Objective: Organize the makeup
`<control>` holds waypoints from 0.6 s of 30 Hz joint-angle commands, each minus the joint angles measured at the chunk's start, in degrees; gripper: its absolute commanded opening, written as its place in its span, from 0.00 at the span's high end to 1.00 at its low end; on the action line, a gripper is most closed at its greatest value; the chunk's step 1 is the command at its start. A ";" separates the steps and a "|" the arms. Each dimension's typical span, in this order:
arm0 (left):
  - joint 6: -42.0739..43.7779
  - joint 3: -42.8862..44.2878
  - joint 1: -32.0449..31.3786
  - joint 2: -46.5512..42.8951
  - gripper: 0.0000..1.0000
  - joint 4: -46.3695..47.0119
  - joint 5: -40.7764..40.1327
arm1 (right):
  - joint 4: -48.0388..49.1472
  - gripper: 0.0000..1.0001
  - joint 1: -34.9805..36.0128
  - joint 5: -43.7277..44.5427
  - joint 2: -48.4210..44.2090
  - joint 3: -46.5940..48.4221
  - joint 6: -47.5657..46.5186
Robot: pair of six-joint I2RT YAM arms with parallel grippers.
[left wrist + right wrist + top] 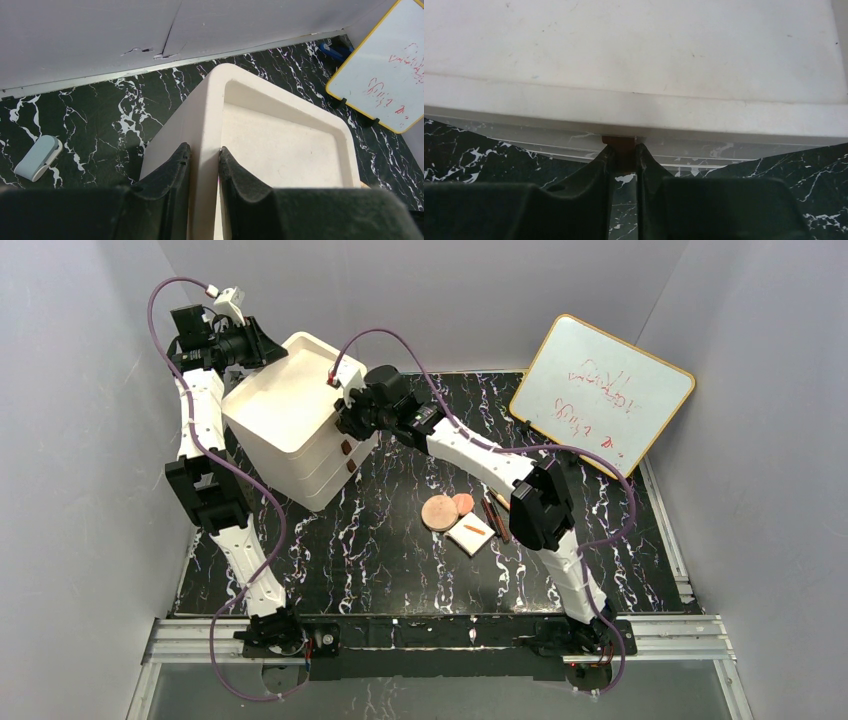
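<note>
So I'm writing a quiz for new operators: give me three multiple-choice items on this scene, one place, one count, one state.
1. Where do the round discs lie? A on the table B in a drawer C on the whiteboard
2. How many discs? A one B two C four
3. What is the right tool doing? A hanging open B pinching a drawer knob C holding a pencil
A: they rest on the dark table. B: one larger, one smaller. B: it is shut on the brown knob.
</note>
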 commanded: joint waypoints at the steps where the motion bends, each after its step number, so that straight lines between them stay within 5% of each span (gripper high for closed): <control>1: -1.59 1.07 -2.15 -0.55 1.00 -4.53 3.20 | 4.14 0.86 -1.02 0.77 1.93 4.12 0.09; 2: -1.59 1.12 -2.15 -0.57 1.00 -4.50 3.14 | 4.01 0.99 -1.25 0.83 2.00 4.13 0.23; 18: 0.35 2.24 -2.21 0.51 1.00 -6.39 -2.02 | 4.91 0.99 -3.73 7.30 -20.50 -24.33 -2.31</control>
